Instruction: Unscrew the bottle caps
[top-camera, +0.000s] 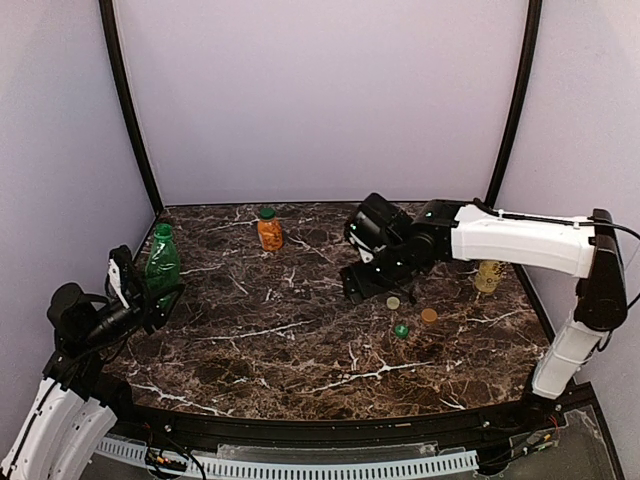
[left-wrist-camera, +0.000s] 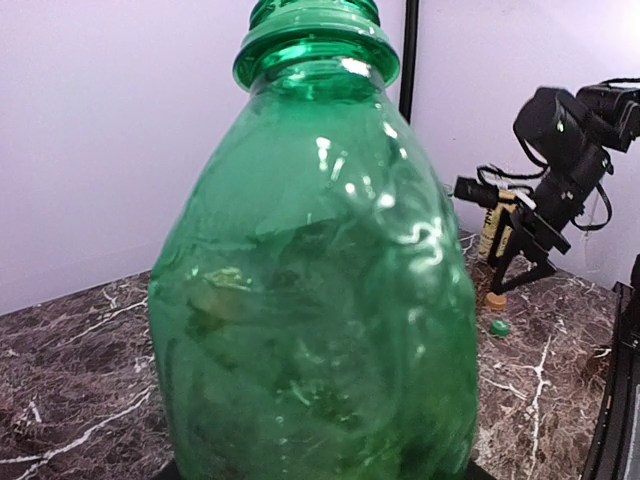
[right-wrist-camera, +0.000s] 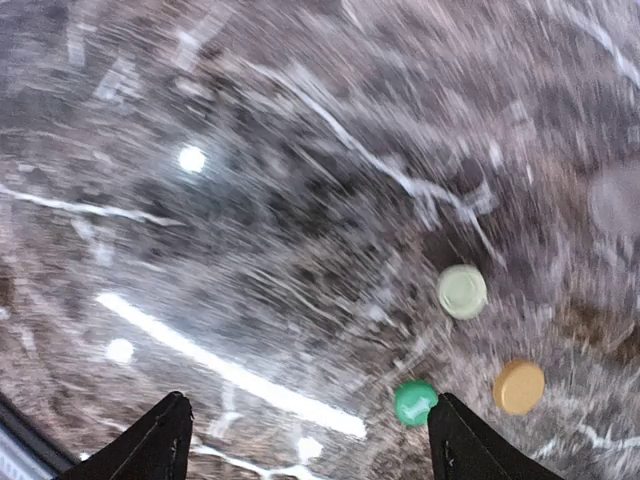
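Though blurry, perhaps a green cap (right-wrist-camera: 414, 402)

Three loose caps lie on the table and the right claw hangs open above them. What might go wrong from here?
The uncapped green bottle sits in the left claw near the left edge of the table; a careless release may topple it. The green cap lies right beside the open right claw; a sweep could scatter it. The pale yellow bottle stands close to the right arm, which might knock it over.
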